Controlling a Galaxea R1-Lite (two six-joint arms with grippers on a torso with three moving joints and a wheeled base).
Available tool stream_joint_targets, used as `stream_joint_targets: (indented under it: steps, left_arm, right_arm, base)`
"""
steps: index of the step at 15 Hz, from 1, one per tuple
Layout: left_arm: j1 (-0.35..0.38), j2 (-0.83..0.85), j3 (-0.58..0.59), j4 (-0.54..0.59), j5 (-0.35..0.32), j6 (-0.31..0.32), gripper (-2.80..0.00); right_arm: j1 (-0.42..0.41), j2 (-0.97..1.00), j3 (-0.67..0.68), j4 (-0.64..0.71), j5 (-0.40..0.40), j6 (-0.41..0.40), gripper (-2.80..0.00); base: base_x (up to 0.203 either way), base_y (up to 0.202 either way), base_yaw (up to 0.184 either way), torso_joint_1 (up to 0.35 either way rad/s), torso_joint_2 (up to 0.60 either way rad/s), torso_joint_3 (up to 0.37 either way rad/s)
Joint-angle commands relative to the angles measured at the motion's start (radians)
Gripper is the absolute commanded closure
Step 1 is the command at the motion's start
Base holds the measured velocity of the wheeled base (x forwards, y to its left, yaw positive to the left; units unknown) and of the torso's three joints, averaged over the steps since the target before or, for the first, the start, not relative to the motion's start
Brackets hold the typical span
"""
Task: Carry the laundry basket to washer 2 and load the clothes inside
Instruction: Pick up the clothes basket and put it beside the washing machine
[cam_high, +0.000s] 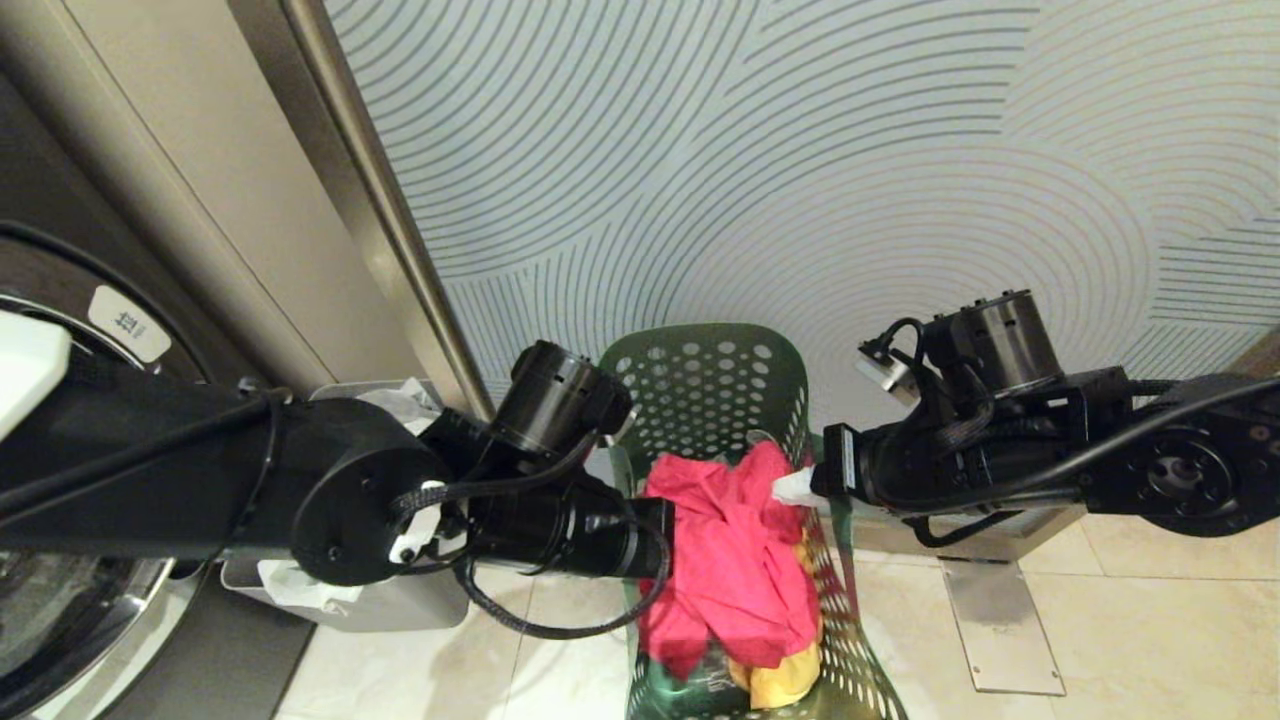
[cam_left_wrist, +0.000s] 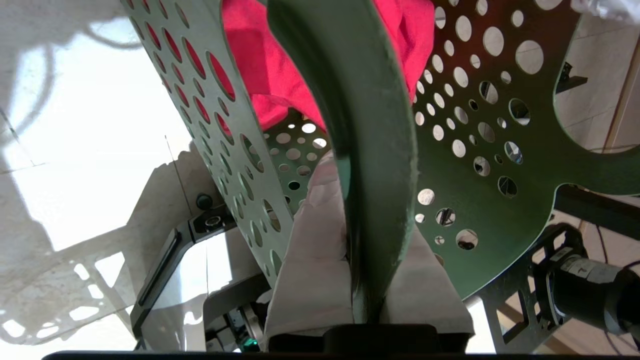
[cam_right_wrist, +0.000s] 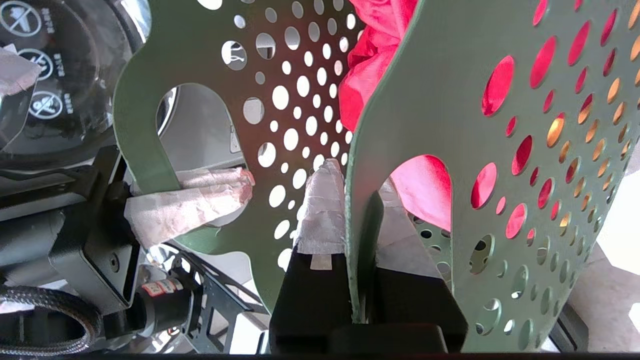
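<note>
You are looking down from the robot's head at the laundry basket (cam_high: 745, 420), a dark green plastic tub with round holes, held between your two arms above a pale tiled floor (cam_high: 1130, 620). Your left gripper (cam_left_wrist: 367, 280) is clamped on the basket's left rim, its white-wrapped fingers (cam_left_wrist: 310, 270) pressed on either side of the green edge with almost no gap between them. Your right gripper (cam_right_wrist: 357, 250) is closed the same way on the opposite rim, beside a handle slot, one wrapped finger inside the wall and one outside.

The clothes (cam_high: 735, 560) lie inside the basket. A bright pink-red garment (cam_high: 730, 550) is heaped on top and reaches up to the right rim, and a yellow-orange piece (cam_high: 785, 680) shows beneath it at the near end of the basket. A grey-green garment cannot be made out for certain.

Behind the basket stands a wall (cam_high: 800, 160) covered in pale curved line patterns. A metal strip (cam_high: 390, 220) runs diagonally down the wall towards the basket's left side. To the left of it, partly hidden by your left arm, sits a grey bin (cam_high: 390, 600) lined with a white bag. At the far left edge of the head view you see part of a dark washer (cam_high: 70, 600) with a chrome-ringed round door; its number cannot be read.
</note>
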Motion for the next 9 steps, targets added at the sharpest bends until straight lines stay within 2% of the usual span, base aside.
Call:
stream_joint_targets:
  steps: [1, 9]
  left_arm:
    - [-0.006, -0.001, 0.002, -0.001, -0.002, -0.003, 0.00]
    - [-0.048, -0.019, 0.005, 0.002, -0.005, -0.005, 0.00]
  right_arm:
    - [0.000, -0.005, 0.002, -0.002, 0.001, 0.003, 0.00]
    - [0.000, -0.012, 0.009, -0.007, -0.026, 0.003, 0.00]
  base:
    - [0.000, 0.000, 0.000, 0.004, 0.00, 0.205]
    - [0.000, 0.000, 0.000, 0.001, 0.00, 0.202]
